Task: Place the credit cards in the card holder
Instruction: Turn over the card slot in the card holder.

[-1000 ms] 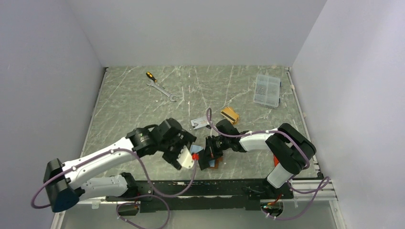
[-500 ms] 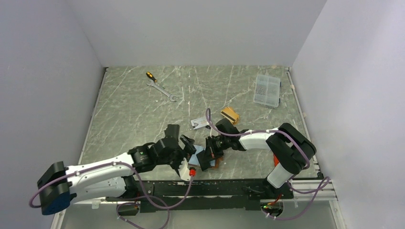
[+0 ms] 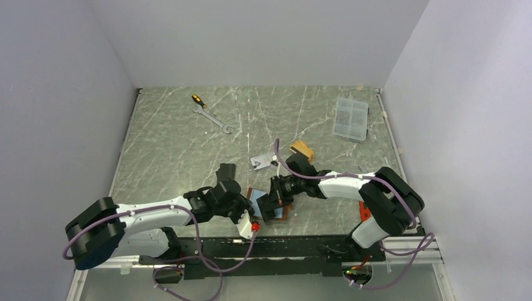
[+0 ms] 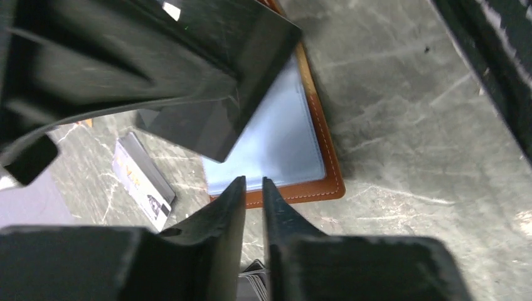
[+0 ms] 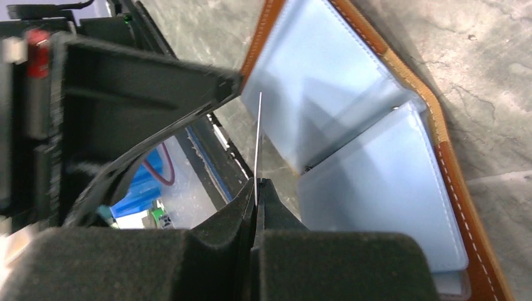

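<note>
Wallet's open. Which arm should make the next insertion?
Right. The right end effector is shut on what looks like a thin card, edge-on beside the open wallet's clear sleeves. The left end effector holds nothing, its jaws nearly closed at the wallet's edge.

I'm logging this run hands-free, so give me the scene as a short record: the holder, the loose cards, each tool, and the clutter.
card holder: open, clear sleeves showing
loose cards: gold card and silver card, lying beyond the holder
right tool: shut on thin sheet seen edge-on; card or sleeve unclear
left tool: jaws a narrow gap apart, at the holder's brown edge; grip unclear
clutter: black pouch, wrench, screwdriver, clear box
</note>
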Robot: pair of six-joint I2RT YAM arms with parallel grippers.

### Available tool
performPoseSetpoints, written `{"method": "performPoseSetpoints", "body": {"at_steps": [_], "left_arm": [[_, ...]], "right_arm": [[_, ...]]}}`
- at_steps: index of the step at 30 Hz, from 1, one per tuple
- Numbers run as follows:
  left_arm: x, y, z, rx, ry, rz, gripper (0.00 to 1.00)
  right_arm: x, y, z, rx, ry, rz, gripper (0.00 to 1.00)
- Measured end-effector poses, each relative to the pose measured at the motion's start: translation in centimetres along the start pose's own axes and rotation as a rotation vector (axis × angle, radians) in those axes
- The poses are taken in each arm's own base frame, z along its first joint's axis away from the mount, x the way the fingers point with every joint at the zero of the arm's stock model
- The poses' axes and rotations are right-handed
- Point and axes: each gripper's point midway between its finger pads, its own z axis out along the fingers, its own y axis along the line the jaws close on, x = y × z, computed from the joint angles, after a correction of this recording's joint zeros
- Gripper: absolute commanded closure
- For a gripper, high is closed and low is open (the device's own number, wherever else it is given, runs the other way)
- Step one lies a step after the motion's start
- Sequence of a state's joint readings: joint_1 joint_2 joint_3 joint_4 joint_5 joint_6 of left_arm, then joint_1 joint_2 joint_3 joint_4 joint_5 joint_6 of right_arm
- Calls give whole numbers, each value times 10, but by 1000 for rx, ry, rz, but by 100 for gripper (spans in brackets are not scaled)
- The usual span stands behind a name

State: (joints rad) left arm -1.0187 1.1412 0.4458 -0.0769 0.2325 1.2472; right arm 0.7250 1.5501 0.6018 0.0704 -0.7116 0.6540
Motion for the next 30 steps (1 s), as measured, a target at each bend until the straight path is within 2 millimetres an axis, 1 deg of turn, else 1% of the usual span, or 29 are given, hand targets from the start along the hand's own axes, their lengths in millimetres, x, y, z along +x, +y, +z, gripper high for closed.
{"method": "performPoseSetpoints", "body": {"at_steps": [3, 5, 7, 12, 14, 18, 24, 27, 30], "left_arm": [[10, -10, 7, 43, 16, -19, 85], [13, -15, 10, 69, 22, -22, 85], [15, -19, 12, 90, 25, -28, 83], [18, -23, 13, 134, 35, -43, 84], [17, -24, 12, 143, 33, -46, 85], [13, -34, 12, 182, 25, -47, 86], [-1, -42, 11, 216, -5, -45, 88], [-5, -45, 11, 227, -14, -48, 88], [-6, -46, 11, 229, -15, -52, 89]], "right_arm": [[-4, 7, -5, -21, -25, -11, 100], [-5, 7, -7, -26, -39, -8, 100], [-5, 5, -9, -20, -54, 8, 100], [-8, -10, -14, 38, -115, 71, 100], [-11, -16, -14, 63, -135, 92, 100], [-14, -22, -13, 99, -162, 118, 100], [-16, -37, -15, 181, -188, 155, 100], [-22, -39, -17, 211, -210, 162, 100], [-30, -36, -17, 223, -238, 152, 100]]}}
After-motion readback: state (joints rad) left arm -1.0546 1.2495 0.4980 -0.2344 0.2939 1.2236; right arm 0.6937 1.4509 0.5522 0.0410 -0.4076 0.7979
